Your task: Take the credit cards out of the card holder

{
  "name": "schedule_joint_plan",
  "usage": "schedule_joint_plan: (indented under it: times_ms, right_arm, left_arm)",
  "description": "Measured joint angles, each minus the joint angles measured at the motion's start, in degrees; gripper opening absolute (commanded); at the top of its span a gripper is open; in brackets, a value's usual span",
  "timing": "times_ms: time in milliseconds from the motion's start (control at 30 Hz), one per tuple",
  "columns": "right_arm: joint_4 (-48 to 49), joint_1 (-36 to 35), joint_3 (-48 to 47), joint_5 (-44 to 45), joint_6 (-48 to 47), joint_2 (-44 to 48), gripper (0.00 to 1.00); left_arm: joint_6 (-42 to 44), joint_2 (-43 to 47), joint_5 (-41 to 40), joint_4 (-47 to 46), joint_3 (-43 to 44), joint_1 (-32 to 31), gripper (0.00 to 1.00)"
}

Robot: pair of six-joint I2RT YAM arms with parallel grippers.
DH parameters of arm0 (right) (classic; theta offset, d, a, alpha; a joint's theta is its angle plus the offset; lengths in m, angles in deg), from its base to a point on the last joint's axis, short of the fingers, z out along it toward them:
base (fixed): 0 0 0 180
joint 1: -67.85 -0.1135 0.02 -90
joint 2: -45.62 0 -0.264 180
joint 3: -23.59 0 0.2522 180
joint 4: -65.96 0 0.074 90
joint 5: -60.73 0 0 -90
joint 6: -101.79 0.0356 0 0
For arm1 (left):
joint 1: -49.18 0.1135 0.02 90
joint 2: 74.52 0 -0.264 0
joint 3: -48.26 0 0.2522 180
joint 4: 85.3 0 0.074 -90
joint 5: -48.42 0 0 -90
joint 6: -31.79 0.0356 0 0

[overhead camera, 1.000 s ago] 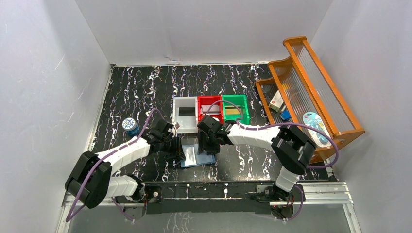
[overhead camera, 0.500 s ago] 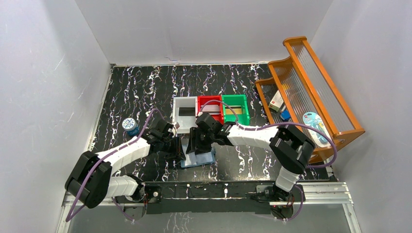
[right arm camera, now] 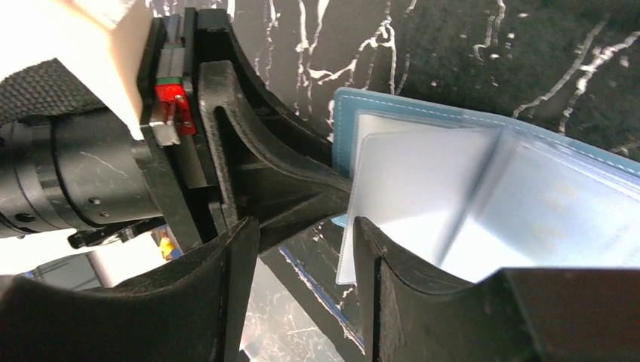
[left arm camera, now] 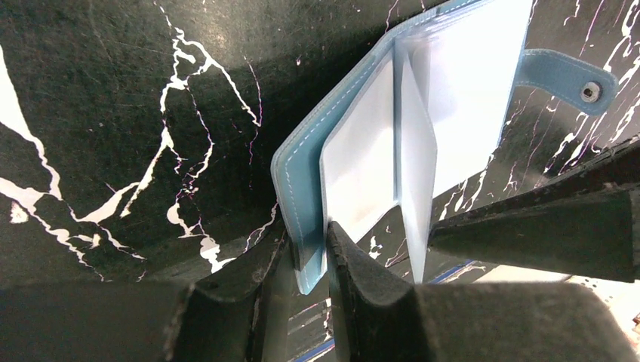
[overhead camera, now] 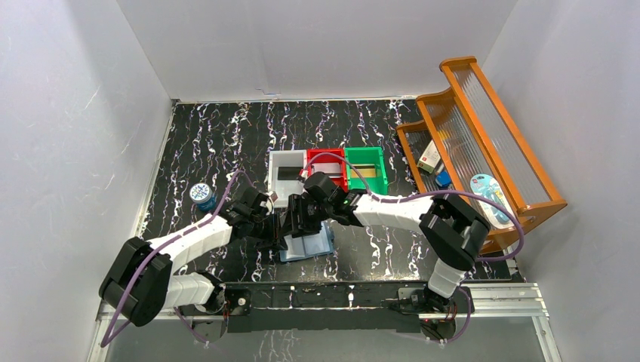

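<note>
The card holder [left arm camera: 423,121], pale blue with clear pockets and a snap tab [left arm camera: 567,80], lies open on the black marbled table [overhead camera: 226,143]. My left gripper [left arm camera: 308,255] is shut on the edge of its blue cover. My right gripper [right arm camera: 306,245] stands open just above the holder's [right arm camera: 498,188] left end, one finger [right arm camera: 385,279] against a clear pocket leaf, close to the left gripper [overhead camera: 276,229]. The pockets look pale; I cannot tell whether a card is inside. One black credit card [overhead camera: 289,173] lies in the white bin [overhead camera: 287,197].
A red bin [overhead camera: 324,156] and a green bin [overhead camera: 367,156] stand beside the white one, just behind both grippers. A round blue tin [overhead camera: 201,194] sits to the left. An orange wooden rack [overhead camera: 483,136] at the right holds a white-and-red box [overhead camera: 430,156] and a small blue block [overhead camera: 444,179].
My right gripper has swung left across the open card holder, ending close to the left gripper. The left gripper keeps its hold on the cover and has barely moved.
</note>
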Motion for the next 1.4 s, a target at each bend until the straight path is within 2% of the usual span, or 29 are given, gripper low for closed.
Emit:
schedule_joint_plan:
  times_ms: [100,267,400,833,1200,1400]
  right_arm:
    - [-2.80,-0.02,0.00,3.04,-0.33,1.01,0.58]
    - [-15.10,-0.04,-0.02,14.91,-0.68,5.66,0.61]
    - [-20.87,0.26,0.00,20.20,-0.68,7.06,0.61]
    - [-22.56,0.31,0.09,18.97,-0.72,2.71,0.60]
    - [-21.46,0.33,0.09,16.48,-1.75,1.25,0.50]
    - [-20.92,0.26,0.00,16.22,-1.79,1.25,0.49]
  left_arm:
    - [-0.20,0.35,-0.07,-0.22,-0.22,0.00,0.20]
    - [-0.37,0.42,-0.04,-0.33,-0.28,0.00,0.20]
    - [-0.39,0.39,-0.04,-0.39,-0.28,0.00,0.20]
    - [-0.39,0.39,-0.02,-0.39,-0.28,0.00,0.20]
    - [-0.39,0.37,0.00,-0.39,-0.28,0.00,0.20]
    - [-0.39,0.33,0.02,-0.39,-0.28,0.00,0.20]
